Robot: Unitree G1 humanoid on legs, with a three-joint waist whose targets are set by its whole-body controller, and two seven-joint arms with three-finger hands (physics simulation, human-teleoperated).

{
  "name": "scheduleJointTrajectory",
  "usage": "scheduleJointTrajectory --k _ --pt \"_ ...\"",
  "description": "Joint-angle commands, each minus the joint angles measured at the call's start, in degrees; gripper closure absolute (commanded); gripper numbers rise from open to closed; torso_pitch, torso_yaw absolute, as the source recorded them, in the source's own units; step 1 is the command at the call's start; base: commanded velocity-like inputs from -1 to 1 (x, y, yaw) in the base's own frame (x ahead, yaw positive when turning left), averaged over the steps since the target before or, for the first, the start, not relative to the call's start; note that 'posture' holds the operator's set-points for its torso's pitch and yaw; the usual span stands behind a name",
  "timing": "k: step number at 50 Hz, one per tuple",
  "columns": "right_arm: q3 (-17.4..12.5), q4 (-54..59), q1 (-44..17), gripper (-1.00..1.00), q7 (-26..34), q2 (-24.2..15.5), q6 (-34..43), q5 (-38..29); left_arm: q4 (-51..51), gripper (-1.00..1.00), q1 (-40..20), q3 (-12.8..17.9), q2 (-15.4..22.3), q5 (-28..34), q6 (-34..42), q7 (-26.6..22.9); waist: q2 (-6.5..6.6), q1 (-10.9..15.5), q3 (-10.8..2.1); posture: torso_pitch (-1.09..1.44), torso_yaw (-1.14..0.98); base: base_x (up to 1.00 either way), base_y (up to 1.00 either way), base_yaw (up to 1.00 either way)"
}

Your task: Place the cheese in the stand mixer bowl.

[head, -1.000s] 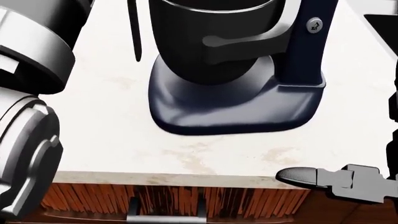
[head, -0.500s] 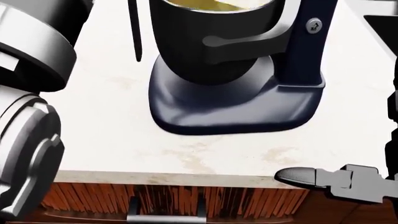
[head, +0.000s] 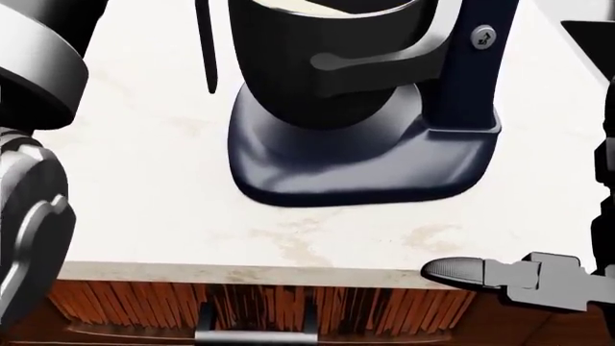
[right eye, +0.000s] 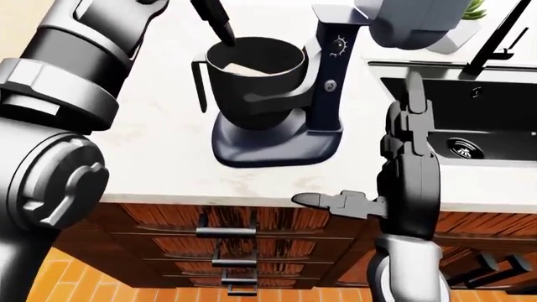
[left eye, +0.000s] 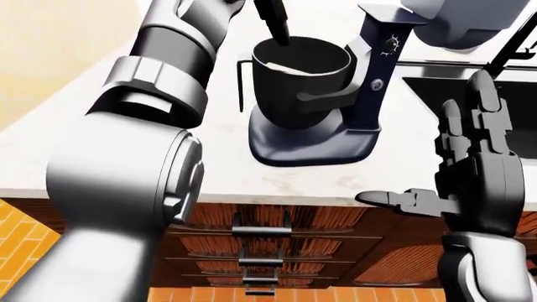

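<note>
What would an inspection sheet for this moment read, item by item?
Surface: pale stone counter, faintly stained near its bottom edge.
Job's things: stand mixer with head tilted up; dark bowl seated on its base; pale cheese inside the bowl.
Clutter: potted plant at top right of the right-eye view.
Grippers: left hand, one dark finger over the bowl rim, rest cropped; right hand open, empty, at the counter edge.
Cables: nothing seen.
Surroundings: sink with black faucet; wooden drawers; orange tiled floor.
</note>
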Motion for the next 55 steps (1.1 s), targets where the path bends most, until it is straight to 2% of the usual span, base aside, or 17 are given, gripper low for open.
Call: scheduleJointTrajectory --k 1,19,37,55 --pt "0.3 -1.4 -0.9 -1.0 -0.3 -0.3 -1.6 -0.4 -2.2 -1.0 -2.3 0.5 0.6 -1.2 0.1 0.8 -0.12 0.0 -1.36 0.0 0.0 0.0 0.0 0.0" --pt "0.5 -1.0 -0.6 -1.0 -0.3 -0.1 -2.3 -0.6 -3.5 -1.0 -1.6 1.0 4.0 -5.5 0.8 -0.8 0.12 0.0 -1.33 0.0 0.0 0.0 0.0 0.0" --pt "1.2 -0.7 -0.6 -1.0 -0.5 0.1 -2.3 -1.0 -2.8 -1.0 0.6 1.4 8.6 -5.4 0.7 0.2 0.47 -0.1 -1.42 0.0 0.0 0.0 0.0 0.0" --pt "1.7 -0.2 -0.5 -1.0 -0.6 0.2 -2.7 -1.5 -3.2 -1.0 4.4 2.3 11.6 -5.8 0.5 0.3 0.77 -0.2 -1.58 0.0 0.0 0.0 0.0 0.0"
